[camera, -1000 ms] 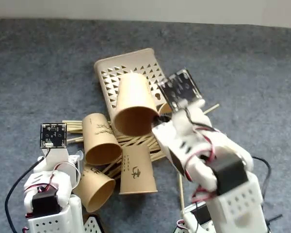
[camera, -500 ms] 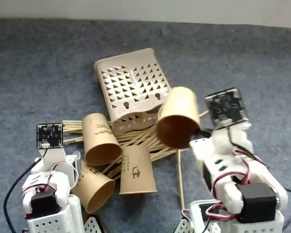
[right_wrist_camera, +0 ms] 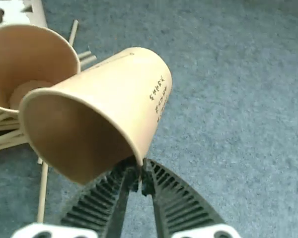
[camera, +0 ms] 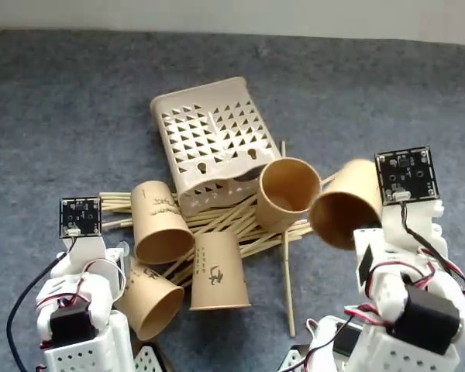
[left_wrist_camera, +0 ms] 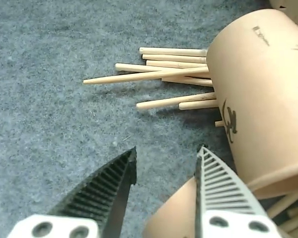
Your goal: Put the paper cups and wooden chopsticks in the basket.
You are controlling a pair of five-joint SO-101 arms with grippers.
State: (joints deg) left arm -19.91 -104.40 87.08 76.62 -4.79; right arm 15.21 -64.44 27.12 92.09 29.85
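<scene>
Over at four o'clock from the basket, the right jaws are pinching the rim of a paper cup! It's held on its side, mouth facing seven o'clock. Just beside it, at its nine o'clock, a second cup stands upright on the chopstick pile, touching the basket's near edge. The basket shows its perforated face upward, its near edge resting on those sticks. One loose chopstick points toward six o'clock across the grey worktop. Down at seven o'clock of the basket lie three more: a third cup across the sticks, a fourth cup at its four o'clock, and a fifth cup nearest the left arm. The left jaws are spread apart, hovering low over that fifth cup, gripping nothing.
</scene>
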